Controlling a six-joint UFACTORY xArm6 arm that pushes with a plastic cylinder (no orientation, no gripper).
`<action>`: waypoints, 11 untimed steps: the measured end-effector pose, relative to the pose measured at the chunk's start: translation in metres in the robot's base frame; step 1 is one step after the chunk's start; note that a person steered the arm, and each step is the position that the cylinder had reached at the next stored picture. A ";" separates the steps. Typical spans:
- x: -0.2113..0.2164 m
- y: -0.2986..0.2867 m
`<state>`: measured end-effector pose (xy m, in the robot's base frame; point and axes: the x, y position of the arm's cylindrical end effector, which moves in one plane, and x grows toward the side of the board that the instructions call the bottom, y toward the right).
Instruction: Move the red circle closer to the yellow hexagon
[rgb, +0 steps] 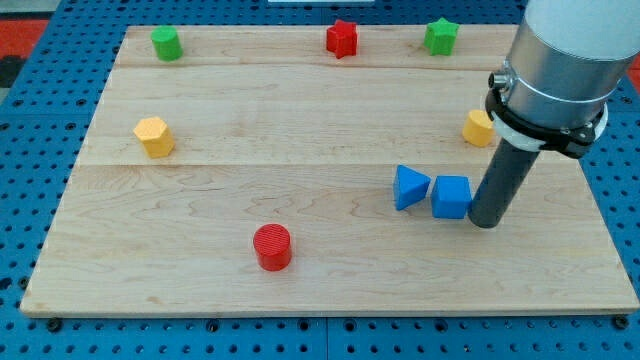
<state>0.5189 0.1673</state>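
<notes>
The red circle (272, 247) is a short cylinder lying low on the board, left of centre. The yellow hexagon (153, 136) sits at the view's left, up and to the left of the red circle, well apart from it. My tip (484, 222) is at the lower end of the dark rod at the view's right, just beside the right side of a blue cube (451, 197). It is far to the right of the red circle.
A blue triangle (409, 187) lies left of the blue cube. A second yellow block (478, 128) is partly hidden behind the rod. Along the top edge stand a green block (166, 43), a red star (342, 39) and a green star (440, 37).
</notes>
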 end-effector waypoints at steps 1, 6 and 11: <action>-0.006 -0.036; 0.057 -0.151; -0.017 -0.320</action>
<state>0.5021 -0.1530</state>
